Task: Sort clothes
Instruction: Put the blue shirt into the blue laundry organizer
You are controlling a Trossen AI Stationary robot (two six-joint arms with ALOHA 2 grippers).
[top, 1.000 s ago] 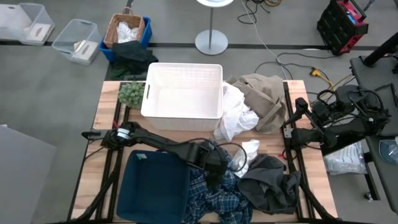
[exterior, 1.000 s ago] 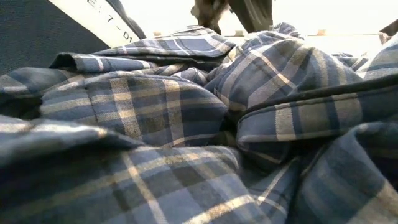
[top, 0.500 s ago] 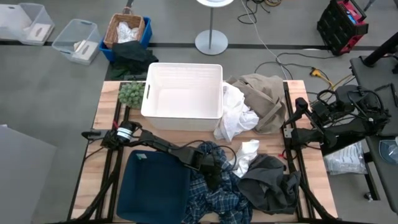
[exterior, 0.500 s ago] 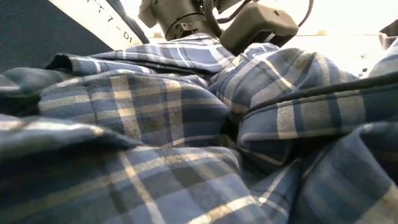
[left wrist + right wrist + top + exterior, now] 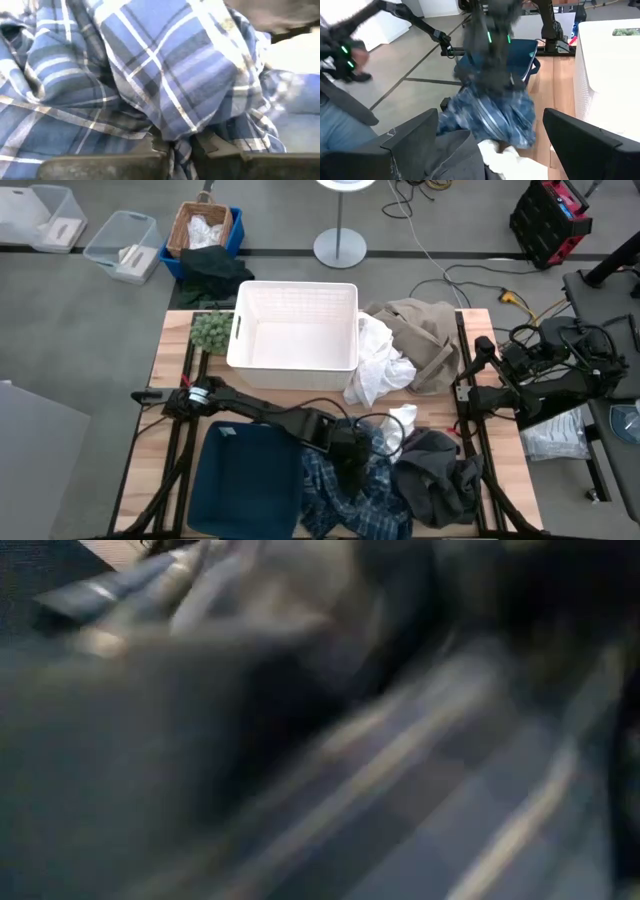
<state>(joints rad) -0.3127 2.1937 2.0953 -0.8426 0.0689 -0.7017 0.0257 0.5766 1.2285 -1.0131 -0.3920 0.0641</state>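
Item: my left pincer (image 5: 352,458), clenched on a fold of the blue-white plaid shirt (image 5: 350,490), just beside the dark blue bin (image 5: 245,480) on the tabletop (image 5: 175,365).

Item: plaid shirt, bunched against the blue bin's side, part lifted, the rest trailing on the tabletop.

Item: dark grey garment (image 5: 435,480), beyond the shirt from the blue bin, touching the shirt's edge.

Item: white cloth pieces (image 5: 378,370) and beige khaki garment (image 5: 425,335), well apart from the blue bin, beside the white basket (image 5: 295,330).

Item: my right pincer (image 5: 490,145), parked far from the blue bin at the tabletop's edge, fingers spread, holding nothing.

Risk: the grip takes only a thin pinch; I judge the fold may slip out, or the trailing cloth may drag the grey garment along.

Views: the left wrist view alone shows the pinched fold between my fingers (image 5: 150,145); the high view hides it but gives the layout; the low view shows only blurred cloth.
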